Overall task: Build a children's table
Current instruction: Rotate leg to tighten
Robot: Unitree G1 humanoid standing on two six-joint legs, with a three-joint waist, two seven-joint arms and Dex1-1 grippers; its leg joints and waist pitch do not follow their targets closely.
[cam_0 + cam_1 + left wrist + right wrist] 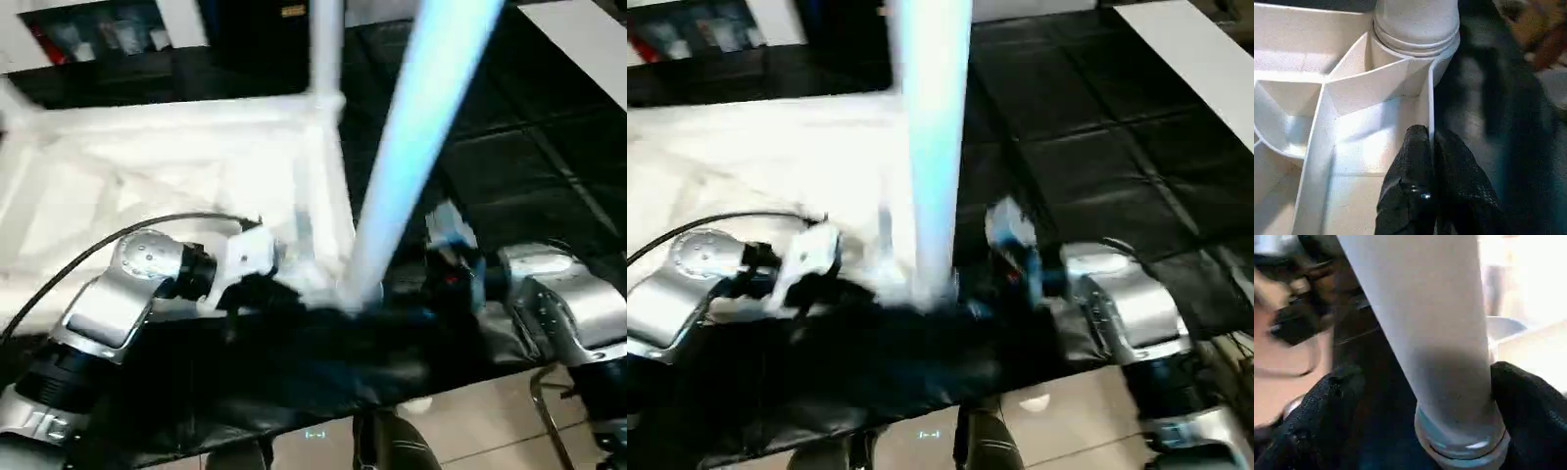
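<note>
The white table top (147, 166) lies upside down on a black mat, its ribbed underside facing up. A long white leg (411, 127) rises, leaning, from the near right corner socket (1415, 34). Another leg (326, 44) stands in the far right corner. My left gripper (1431, 134) is shut on the top's thin rim wall, just beside that near socket. My right gripper (1430, 391) is open around the leaning leg just above its base, with a black finger (1528, 401) on each side of the tube.
The black mat (509, 147) covers the floor to the right of the table top. Tan tiles (490, 411) show at the near edge. A white board (588, 39) lies at the far right and dark shelving (88, 34) stands behind.
</note>
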